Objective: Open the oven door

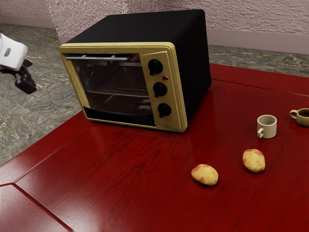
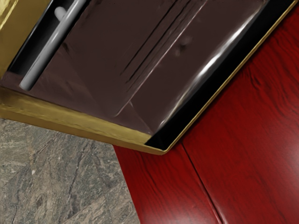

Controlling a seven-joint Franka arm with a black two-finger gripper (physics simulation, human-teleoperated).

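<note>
And here's the oven [image 1: 195, 63], black-bodied and gold-fronted, standing on the glossy red tabletop [image 1: 120, 179] towards the exterior view's left, on the far side! Its oven door [image 1: 116, 87] is closed, dark glass sitting in the gold front, with the silver handle [image 1: 96, 58] running along the top of the door. Over to the exterior view's left hangs the pincer [image 1: 32, 88], out beside the oven and clear of that handle; wide or narrow, I cannot tell from here.

In the wrist view, handle and dark glass come up close, a corner of the gold front pointing out between red tabletop and grey stone floor [image 2: 60, 177].

Three black knobs [image 1: 160, 90] line up beside the door, a small red light [image 1: 165, 78] between the upper two. Towards the exterior view's right, a pale mug [image 1: 267, 127] stands upright, a brown mug [image 1: 303, 119] near it, cut off by the view's edge. And on the near side, two yellowish, red-patched potatoes [image 1: 205, 175] lie apart, one further left and slightly nearer than the other!
</note>
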